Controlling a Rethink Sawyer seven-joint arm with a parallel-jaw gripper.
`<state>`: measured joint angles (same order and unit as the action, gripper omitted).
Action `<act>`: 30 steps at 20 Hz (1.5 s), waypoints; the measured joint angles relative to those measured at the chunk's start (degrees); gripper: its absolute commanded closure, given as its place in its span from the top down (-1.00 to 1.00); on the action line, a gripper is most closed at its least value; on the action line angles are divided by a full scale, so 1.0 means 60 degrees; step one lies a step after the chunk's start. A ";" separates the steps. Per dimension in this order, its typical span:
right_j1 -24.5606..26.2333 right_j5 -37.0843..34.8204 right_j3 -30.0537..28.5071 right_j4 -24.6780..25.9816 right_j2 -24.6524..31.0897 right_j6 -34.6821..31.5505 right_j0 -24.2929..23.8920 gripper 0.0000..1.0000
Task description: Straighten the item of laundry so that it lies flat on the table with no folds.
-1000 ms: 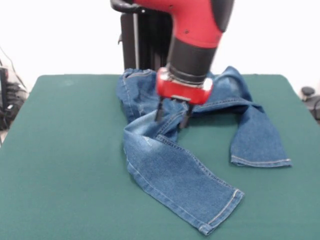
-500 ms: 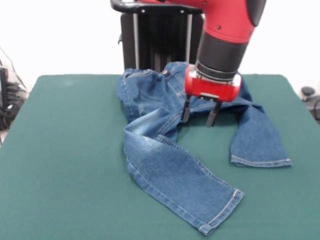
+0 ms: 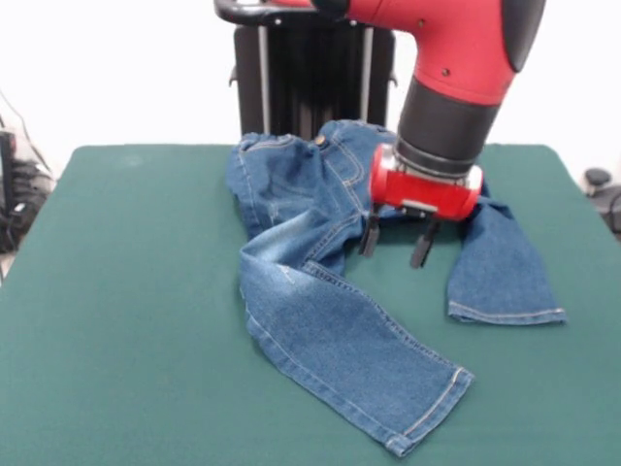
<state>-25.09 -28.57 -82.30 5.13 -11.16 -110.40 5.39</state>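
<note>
Seemingly poised to take hold, the red-and-black arm's jaws (image 3: 396, 243) hang apart and empty above the crotch fold of the rumpled blue denim jeans (image 3: 320, 291), whose legs splay beneath them across the dark green felt desk (image 3: 126, 320).

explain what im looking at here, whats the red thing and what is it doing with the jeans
The red and black thing is a robot arm. This picture is taken from across the table, facing the robot, so the arm comes down into view from above. At the arm's end is a pincer with two thin black fingers that stand apart, so it is open and holds nothing.

On the dark green table lies a small pair of blue jeans. They are crumpled: the waist is bunched up at the far side, one leg runs towards the camera and the other bends off to the picture's right. The pincer hangs by the crotch area, between the two legs. Whether its tips touch the cloth or the table cannot be told from this view. The job is to spread the jeans flat, which is not yet done.
</note>
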 measured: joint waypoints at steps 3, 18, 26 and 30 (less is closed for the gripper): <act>0.0283 -0.0031 0.0434 -0.0149 -0.0075 0.0000 -0.0004 1.00; 0.2729 -0.0684 0.3524 -0.0958 -0.0837 0.0002 0.0096 1.00; 0.3062 -0.0700 0.4023 -0.1079 -0.1186 0.0002 0.0276 1.00; 0.3095 -0.0553 0.4088 -0.1069 -0.1184 0.0002 0.0256 1.00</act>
<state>-6.52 -31.89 -57.77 -1.29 -18.26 -110.39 6.93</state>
